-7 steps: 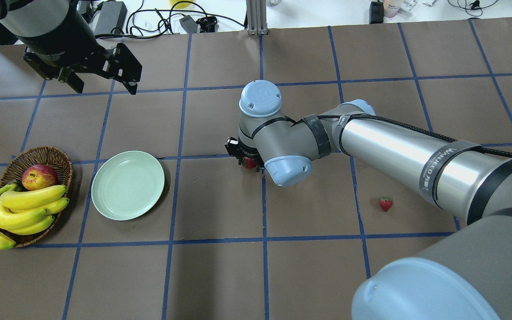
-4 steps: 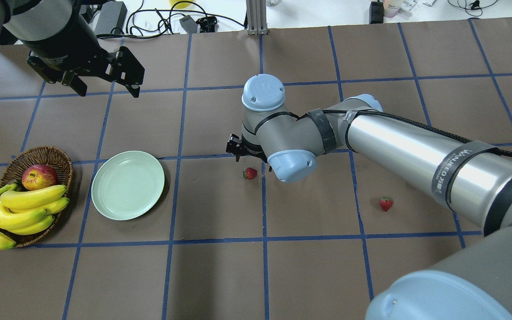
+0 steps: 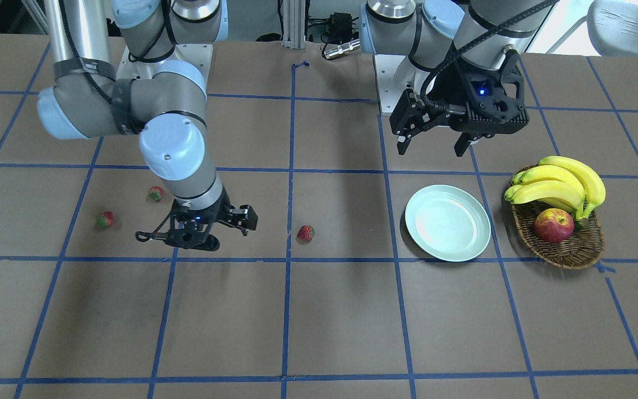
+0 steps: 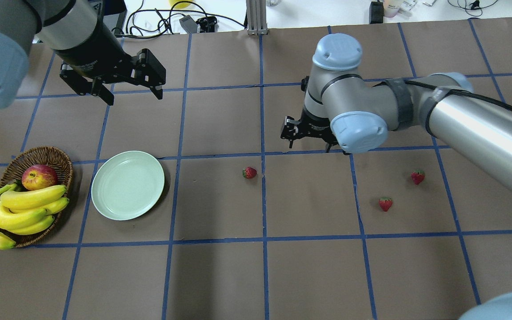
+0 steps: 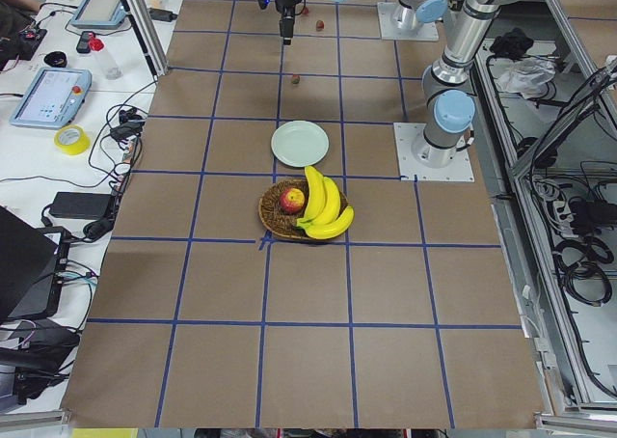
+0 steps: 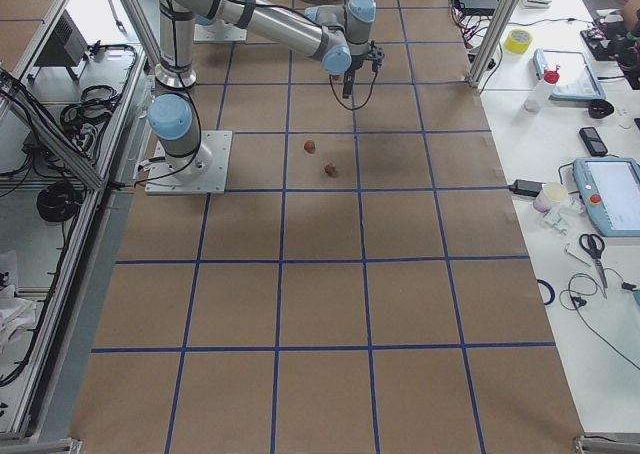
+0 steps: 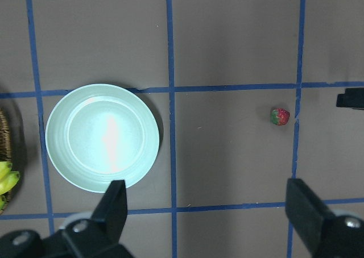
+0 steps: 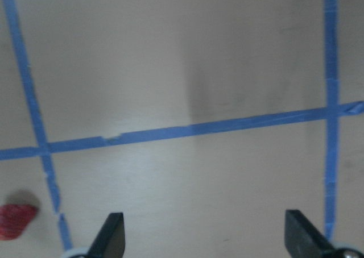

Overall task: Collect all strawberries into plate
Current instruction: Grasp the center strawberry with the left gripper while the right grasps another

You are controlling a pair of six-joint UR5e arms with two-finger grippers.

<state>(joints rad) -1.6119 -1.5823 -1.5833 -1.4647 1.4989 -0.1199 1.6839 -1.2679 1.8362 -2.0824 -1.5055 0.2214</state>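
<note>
Both pincers are spread apart and hold nothing. The right gripper (image 4: 308, 147) hangs low over the middle of the desk, fingers pointing down. Its wrist camera shows only brown paper and blue tape between the fingers, with a strawberry at the corner of that view, outside the jaws. That nearest strawberry (image 4: 249, 172) lies on the desk's middle, close to the gripper but off to the side of it toward the left end and the robot's edge. The left gripper (image 4: 135, 97) hovers higher over the left half, and its wrist view takes in both this berry and the plate (image 4: 128, 185). The plate sits bare toward the left end of the desk, well apart from the berry. Just beside it, nearer the left end, stands a wicker basket (image 4: 38, 154) with bananas (image 4: 29, 209) and an apple (image 4: 39, 177). Two more strawberries, the second strawberry (image 4: 418, 177) and the third strawberry (image 4: 385, 204), lie near each other toward the right end, far from the plate. Judging by this, no berry is collected yet: all three remain on the paper, and every pick and carry to the plate is yet to be done.
</note>
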